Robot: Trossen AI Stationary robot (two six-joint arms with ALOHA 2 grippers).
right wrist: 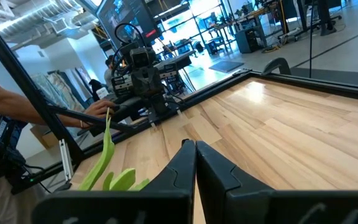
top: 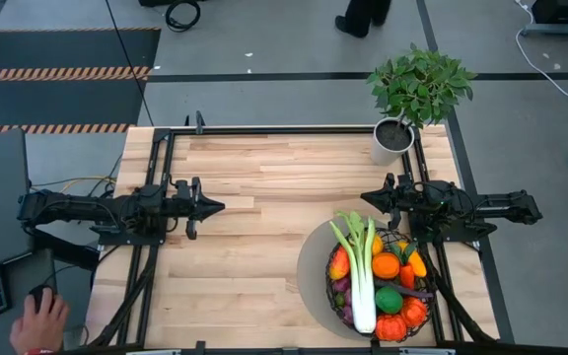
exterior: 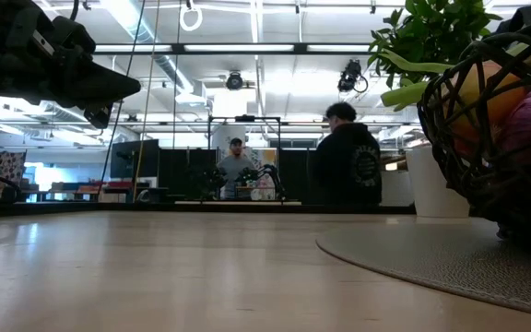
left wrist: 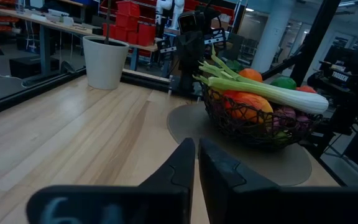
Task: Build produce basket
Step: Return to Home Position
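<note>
Nearby, 5 o'clock: basket (left wrist: pixel 248 126) on a round mat (top: pixel 310 264), close to the table's (top: pixel 264 173) front and right edges; produce (top: pixel 387 266) piled in, leek (top: pixel 364 286) on top.
Mid-table, 9 o'clock: left gripper (top: pixel 215 207), fingers pressed together, empty.
Mid-table, 3 o'clock: right gripper (top: pixel 367 202), likewise closed, just beyond the basket.
Between them: bare wood.
Far, 1 o'clock: potted plant (top: pixel 393 140) beside the back rail (top: pixel 284 129).

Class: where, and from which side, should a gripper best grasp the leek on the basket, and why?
Probably the white stalk of the leek, from straight above, closing across its width: it lies uncovered on top of the basket, long and slim.
</note>
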